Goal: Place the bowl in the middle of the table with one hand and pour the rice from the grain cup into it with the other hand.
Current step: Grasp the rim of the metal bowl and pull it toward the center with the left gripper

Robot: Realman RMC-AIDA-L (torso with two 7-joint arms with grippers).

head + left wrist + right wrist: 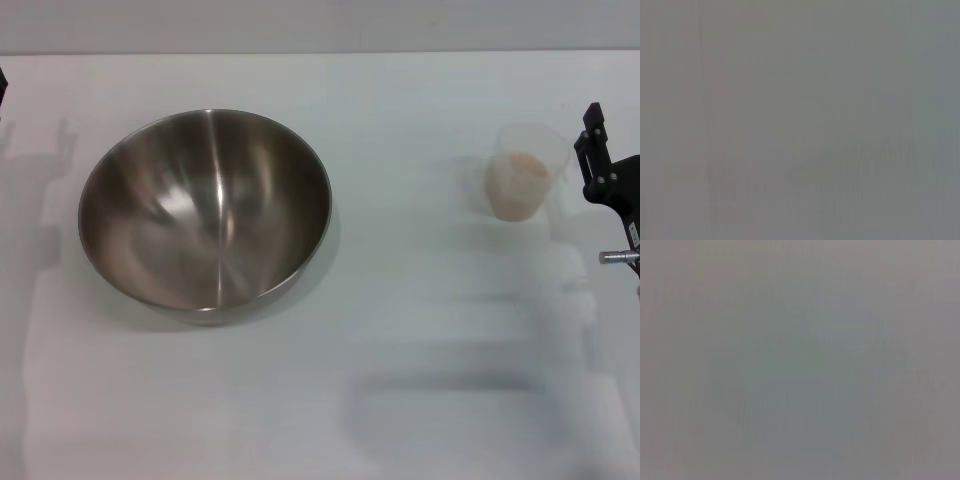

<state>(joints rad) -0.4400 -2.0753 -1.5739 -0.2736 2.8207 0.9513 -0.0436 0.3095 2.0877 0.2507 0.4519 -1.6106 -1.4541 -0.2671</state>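
The bowl (205,213), large, steel and empty, sits on the left part of the white table (400,380) in the head view. The grain cup (520,172), clear plastic, stands upright at the right, with the rice (517,185) filling its lower part. My right gripper (600,155) is at the right edge, just right of the cup and apart from it. Only a dark sliver of my left arm (2,85) shows at the left edge, left of the bowl. Both wrist views show only a blank grey surface.
A grey wall strip (320,25) runs along the table's far edge. A metal pin (618,257) sticks out from the right arm below the gripper. Bare tabletop lies between the bowl and the cup.
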